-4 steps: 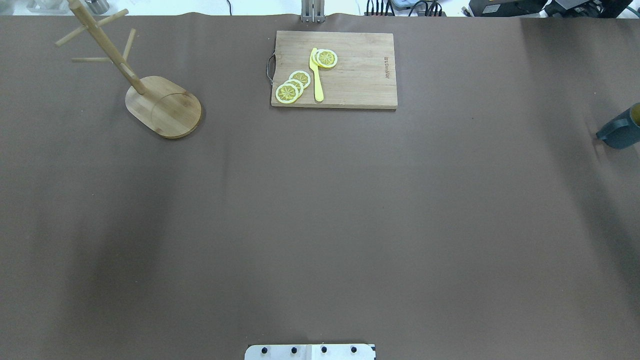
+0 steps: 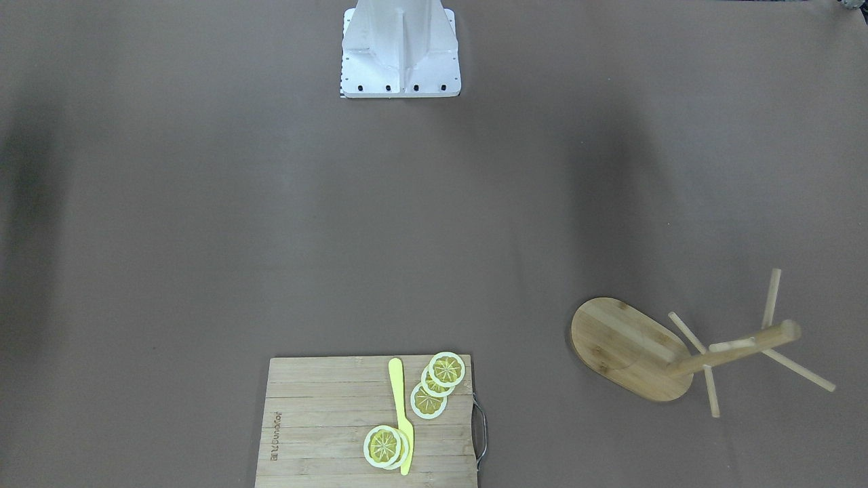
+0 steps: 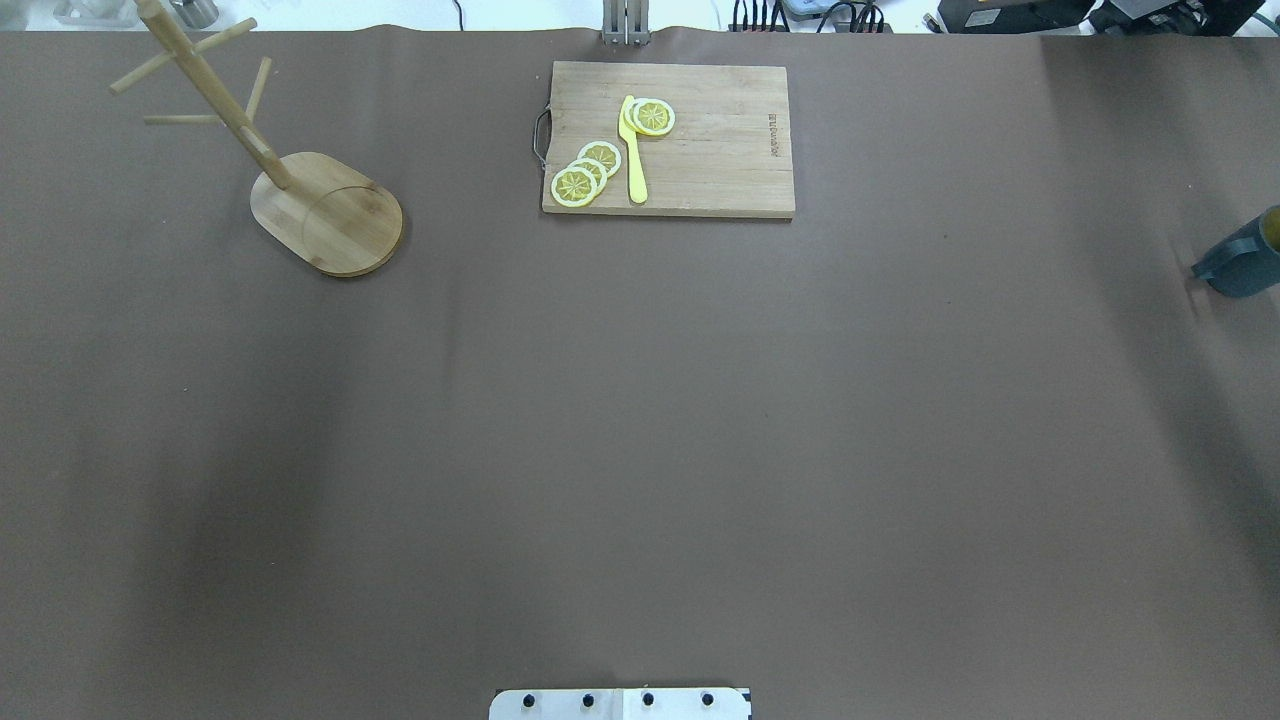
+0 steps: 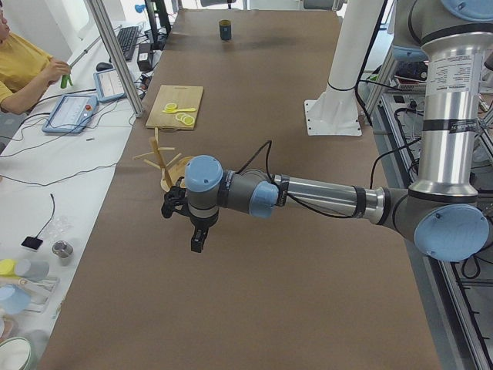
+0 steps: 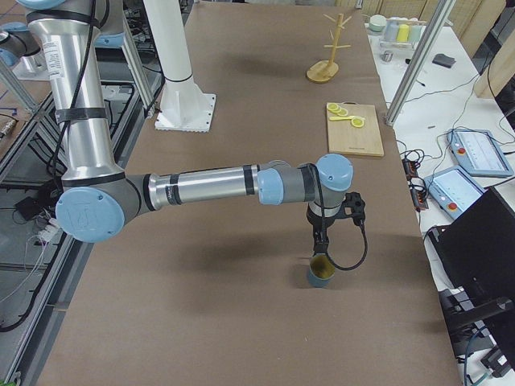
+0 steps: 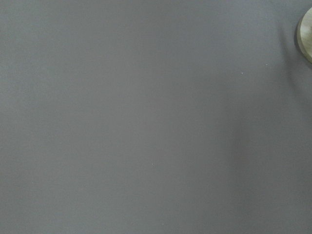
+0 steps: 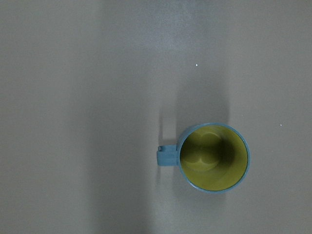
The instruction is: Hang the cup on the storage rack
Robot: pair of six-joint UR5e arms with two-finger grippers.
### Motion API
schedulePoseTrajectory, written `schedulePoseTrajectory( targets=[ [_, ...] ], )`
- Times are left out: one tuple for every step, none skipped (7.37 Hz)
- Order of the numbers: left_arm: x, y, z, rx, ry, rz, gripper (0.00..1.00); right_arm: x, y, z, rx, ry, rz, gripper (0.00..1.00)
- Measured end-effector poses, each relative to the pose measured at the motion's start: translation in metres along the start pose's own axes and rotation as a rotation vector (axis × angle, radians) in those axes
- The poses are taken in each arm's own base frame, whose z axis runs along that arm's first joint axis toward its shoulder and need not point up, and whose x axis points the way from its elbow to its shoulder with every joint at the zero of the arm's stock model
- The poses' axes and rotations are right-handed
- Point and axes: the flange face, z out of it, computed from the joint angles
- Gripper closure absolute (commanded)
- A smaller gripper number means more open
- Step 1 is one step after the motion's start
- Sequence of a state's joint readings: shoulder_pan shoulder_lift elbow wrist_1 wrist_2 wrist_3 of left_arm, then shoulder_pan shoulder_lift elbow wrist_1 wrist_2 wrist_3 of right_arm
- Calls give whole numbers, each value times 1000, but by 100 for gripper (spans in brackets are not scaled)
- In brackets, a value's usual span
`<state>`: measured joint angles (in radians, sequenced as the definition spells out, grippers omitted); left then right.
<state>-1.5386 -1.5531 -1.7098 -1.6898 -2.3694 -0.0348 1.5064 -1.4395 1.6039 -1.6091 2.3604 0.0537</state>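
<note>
1. The cup (image 7: 214,157) stands upright on the brown desk (image 3: 640,450), at the end on the robot's right. In the overhead view it is cut by the picture's right edge.
2. Its mouth faces up and shows the yellow-olive inside. Its loop handle points toward the middle of the desk in the overhead view.
3. The right fingers (image 5: 319,241) point straight down, well above the cup's rim. They do not touch it, but I cannot tell whether they are spread or pressed together.
4. The storage rack (image 3: 330,215) stands upright near the far corner on the robot's left, well apart from the cup. Thin pegs stick out of its post.
5. The left fingers (image 4: 197,240) hang over bare desk with the arm stretched out level, near the rack. Here too I cannot tell whether they are spread or pressed together.
6. The left wrist view shows brown desk, with an edge of the rack's base in its upper right corner.
7. A cutting board (image 3: 720,150) lies at the desk's far edge between rack and cup. It carries lemon slices (image 3: 588,172) and a yellow knife (image 3: 634,160).
</note>
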Motion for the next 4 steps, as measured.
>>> schedulePoseTrajectory(
  targets=[
    [0,0,1,1,0,-2,2,0,0,0,1,0,-1,0],
    [0,0,1,7,0,3,2,0,0,0,1,0,-1,0],
    [0,-1,1,13,0,9,2,-1,0,-1,2,0,-2,0],
    [0,-1,1,15,0,11,2,0,0,0,2,0,-2,0]
  ],
)
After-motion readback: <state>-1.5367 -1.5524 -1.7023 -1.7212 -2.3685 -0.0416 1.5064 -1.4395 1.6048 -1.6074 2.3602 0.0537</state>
